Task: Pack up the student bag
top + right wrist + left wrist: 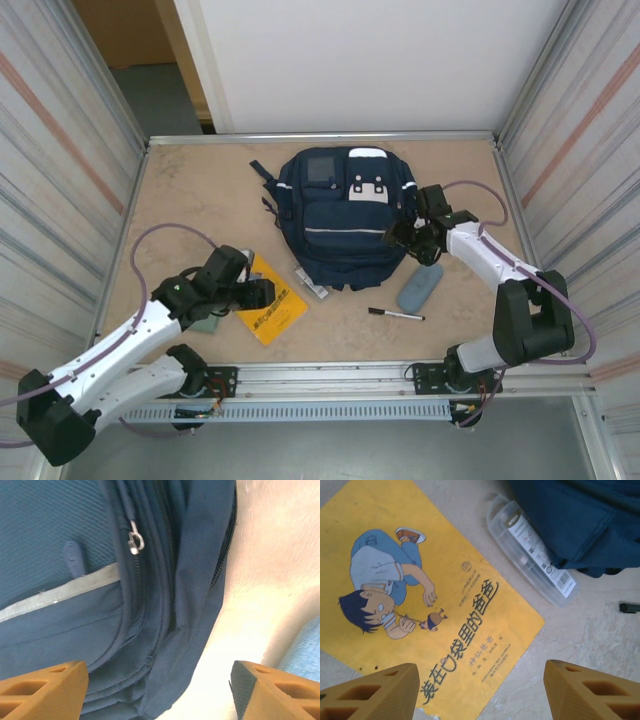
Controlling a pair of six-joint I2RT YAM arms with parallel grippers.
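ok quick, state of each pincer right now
left pincer: open, holding nothing, over the yellow paper picture book
right pincer: open, holding nothing, by the navy-blue fabric backpack

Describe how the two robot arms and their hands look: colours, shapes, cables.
The left arm and the right arm have white shell links joined by black joints. A thin purple-grey cable loops along each. The left hand and the right hand carry ochre, wedge-shaped fingers with hollow triangular cut-outs.
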